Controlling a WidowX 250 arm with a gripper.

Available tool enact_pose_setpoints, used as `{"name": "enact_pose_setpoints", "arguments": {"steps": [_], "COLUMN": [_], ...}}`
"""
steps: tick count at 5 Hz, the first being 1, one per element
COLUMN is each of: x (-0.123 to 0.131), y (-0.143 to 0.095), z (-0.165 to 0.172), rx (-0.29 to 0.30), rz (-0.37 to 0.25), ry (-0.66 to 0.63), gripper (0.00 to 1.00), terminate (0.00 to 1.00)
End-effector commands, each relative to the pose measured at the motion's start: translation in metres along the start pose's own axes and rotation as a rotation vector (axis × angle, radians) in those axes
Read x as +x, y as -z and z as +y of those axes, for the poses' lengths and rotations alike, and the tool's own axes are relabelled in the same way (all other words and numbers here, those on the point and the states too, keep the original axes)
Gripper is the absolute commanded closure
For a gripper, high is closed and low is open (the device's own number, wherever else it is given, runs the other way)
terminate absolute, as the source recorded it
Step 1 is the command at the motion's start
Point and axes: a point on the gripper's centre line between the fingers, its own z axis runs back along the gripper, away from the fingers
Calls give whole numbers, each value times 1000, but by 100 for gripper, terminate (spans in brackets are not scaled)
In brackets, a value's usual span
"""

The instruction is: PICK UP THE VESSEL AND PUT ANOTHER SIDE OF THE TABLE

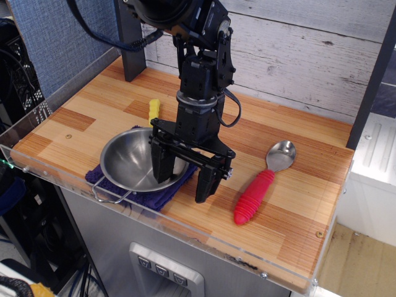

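Observation:
The vessel (127,162), a shiny round steel bowl with thin wire loop handles, sits on a purple towel (162,195) near the front left of the striped wooden table (291,204). My black gripper (184,181) is open and lowered over the bowl's right rim. One finger (162,164) reaches inside the bowl, the other finger (206,184) hangs outside it over the bare wood right of the towel. The rim lies between the jaws, which are not closed on it. The bowl's right handle is hidden behind the gripper.
A red-handled metal spoon (263,183) lies right of the gripper. A yellow object (153,111) lies behind the bowl. A dark post (129,37) stands at the back left. A clear acrylic rim (185,230) edges the table front.

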Motion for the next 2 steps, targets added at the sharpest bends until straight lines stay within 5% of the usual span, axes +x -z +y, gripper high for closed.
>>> {"name": "enact_pose_setpoints", "arguments": {"steps": [1, 2], "x": [5, 5], "y": [-13, -15], "z": [3, 4], "rx": [15, 13], "rz": [-46, -51], "ry": [0, -4], "gripper": [100, 100], "terminate": [0, 0]}}
